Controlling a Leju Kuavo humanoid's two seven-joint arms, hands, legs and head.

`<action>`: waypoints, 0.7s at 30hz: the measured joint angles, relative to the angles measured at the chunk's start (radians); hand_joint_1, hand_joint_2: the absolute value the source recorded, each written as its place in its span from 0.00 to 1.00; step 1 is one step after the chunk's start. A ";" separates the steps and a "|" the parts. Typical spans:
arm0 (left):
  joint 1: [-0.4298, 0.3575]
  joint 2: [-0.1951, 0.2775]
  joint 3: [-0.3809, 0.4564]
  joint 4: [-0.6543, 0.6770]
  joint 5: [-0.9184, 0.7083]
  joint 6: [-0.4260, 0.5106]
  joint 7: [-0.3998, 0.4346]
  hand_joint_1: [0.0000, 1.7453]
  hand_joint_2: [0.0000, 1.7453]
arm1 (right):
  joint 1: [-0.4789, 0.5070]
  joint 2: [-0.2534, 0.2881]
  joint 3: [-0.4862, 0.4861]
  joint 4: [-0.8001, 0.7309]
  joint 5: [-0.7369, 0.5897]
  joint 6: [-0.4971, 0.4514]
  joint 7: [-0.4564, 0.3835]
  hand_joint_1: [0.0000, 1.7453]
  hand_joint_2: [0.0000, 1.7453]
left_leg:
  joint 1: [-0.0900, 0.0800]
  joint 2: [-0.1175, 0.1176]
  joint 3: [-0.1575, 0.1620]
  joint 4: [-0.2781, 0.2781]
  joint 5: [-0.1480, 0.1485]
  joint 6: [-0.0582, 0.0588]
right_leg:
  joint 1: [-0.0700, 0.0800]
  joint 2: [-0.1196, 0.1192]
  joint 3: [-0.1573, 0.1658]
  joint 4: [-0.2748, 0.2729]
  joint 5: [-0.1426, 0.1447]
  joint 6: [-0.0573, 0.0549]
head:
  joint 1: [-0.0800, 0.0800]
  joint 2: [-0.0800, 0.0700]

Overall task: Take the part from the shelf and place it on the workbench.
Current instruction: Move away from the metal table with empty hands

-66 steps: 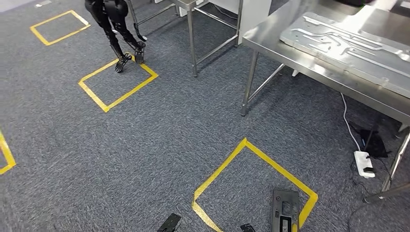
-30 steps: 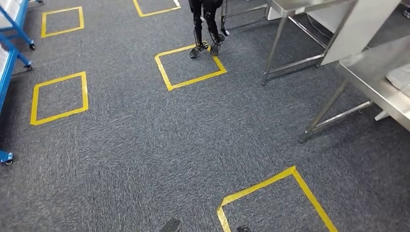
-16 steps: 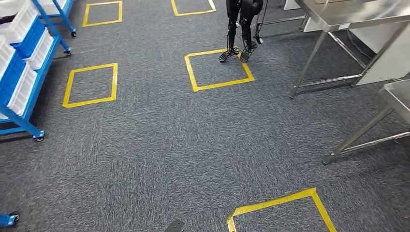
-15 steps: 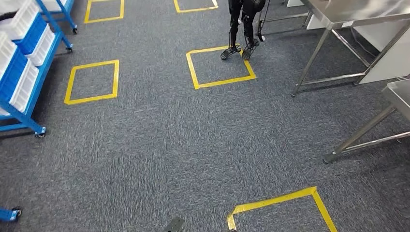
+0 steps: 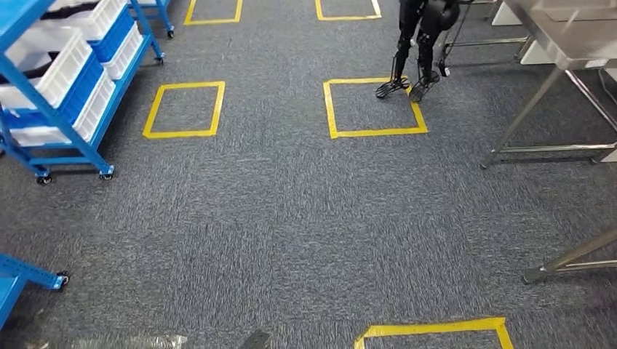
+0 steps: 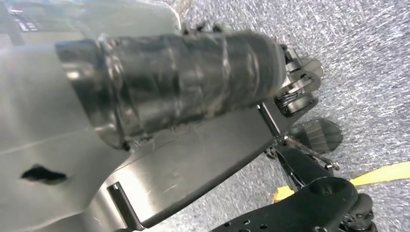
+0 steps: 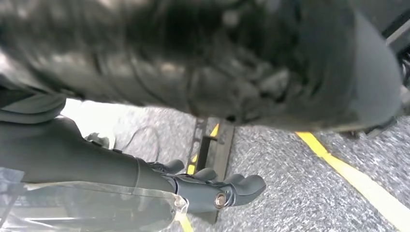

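Note:
A blue shelf [image 5: 45, 109] on castors stands at the left, holding white bins [image 5: 62, 73]; I cannot make out a part inside them. A steel workbench [image 5: 575, 33] stands at the far right, its legs [image 5: 518, 120] on the carpet. In the right wrist view my right hand [image 7: 217, 191] hangs over the carpet, its fingers stretched out with nothing in them. In the left wrist view a blurred grey shape sits at the picture's edge, and I cannot tell what in the view is my left hand. Its fingers cannot be made out.
Another robot's black legs [image 5: 418, 51] stand at a yellow taped square [image 5: 372, 105]. More taped squares [image 5: 185, 109] mark the grey carpet. A second blue rack's foot [image 5: 22, 273] sits at the near left. A steel table leg [image 5: 575, 258] stands at the near right.
The camera has swung left as I turn. The workbench with its metal plate has slid out to the right and the blue shelf has come into view at the left.

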 joint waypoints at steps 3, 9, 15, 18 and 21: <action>0.003 0.001 0.000 0.000 0.027 -0.006 -0.004 0.00 0.00 | -0.003 0.000 0.008 -0.001 0.004 0.007 -0.003 0.00 0.00 | 0.006 -0.038 0.007 -0.012 0.002 0.018 | -0.001 0.001 0.007 0.006 -0.016 0.014 | 0.003 0.000; 0.004 0.000 0.014 0.002 0.106 -0.008 -0.029 0.00 0.00 | 0.001 -0.001 0.020 -0.001 -0.025 -0.003 -0.024 0.00 0.00 | 0.011 -0.117 0.022 -0.017 -0.002 0.041 | -0.004 0.109 -0.154 0.287 -0.104 0.017 | 0.014 0.000; 0.004 -0.003 0.031 0.002 0.112 -0.010 -0.035 0.00 0.00 | 0.002 -0.001 0.021 0.000 -0.039 0.003 -0.024 0.00 0.00 | 0.014 -0.198 0.023 -0.001 -0.022 0.020 | -0.011 0.200 -0.069 0.032 0.041 0.008 | 0.014 0.000; 0.007 -0.003 0.034 0.002 0.103 -0.015 -0.038 0.00 0.00 | 0.000 -0.001 0.022 -0.001 -0.037 0.017 -0.023 0.00 0.00 | 0.015 -0.199 0.016 0.001 -0.026 0.003 | -0.012 0.171 -0.057 0.020 0.040 -0.004 | 0.014 0.000; 0.004 0.000 0.035 0.002 0.101 -0.018 -0.038 0.00 0.00 | 0.000 0.000 0.022 -0.001 -0.035 0.023 -0.024 0.00 0.00 | 0.012 -0.112 -0.036 0.122 -0.088 -0.017 | -0.013 0.128 -0.040 0.010 0.034 -0.020 | 0.003 0.000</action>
